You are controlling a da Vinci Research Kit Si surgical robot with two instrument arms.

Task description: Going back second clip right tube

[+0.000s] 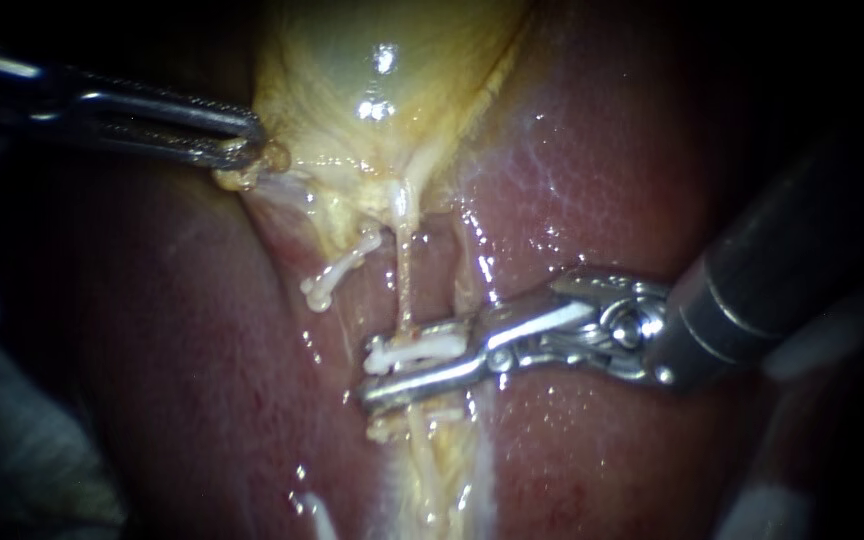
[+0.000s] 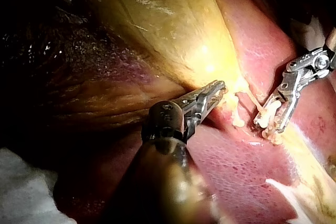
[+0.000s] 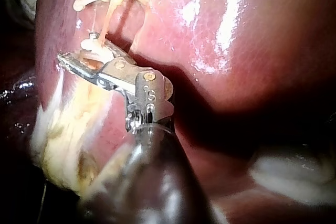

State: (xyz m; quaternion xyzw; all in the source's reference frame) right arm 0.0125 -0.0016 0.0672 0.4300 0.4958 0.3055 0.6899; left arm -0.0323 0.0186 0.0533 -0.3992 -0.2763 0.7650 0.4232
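My right instrument comes in from the right, its jaws open across the thin right tube. A white clip sits shut on that tube between the jaws, close to the upper one. Just below the jaws a second white clip shows on the same tube. The left tube carries its own white clip. My left instrument enters from the upper left, shut on the lower edge of the yellow gallbladder. The right wrist view shows the clip inside the open jaws.
Red-brown liver lies on both sides of the tubes. Yellow fatty tissue runs down below the clips. White gauze lies beside the left instrument's shaft in the left wrist view, where the right instrument also shows.
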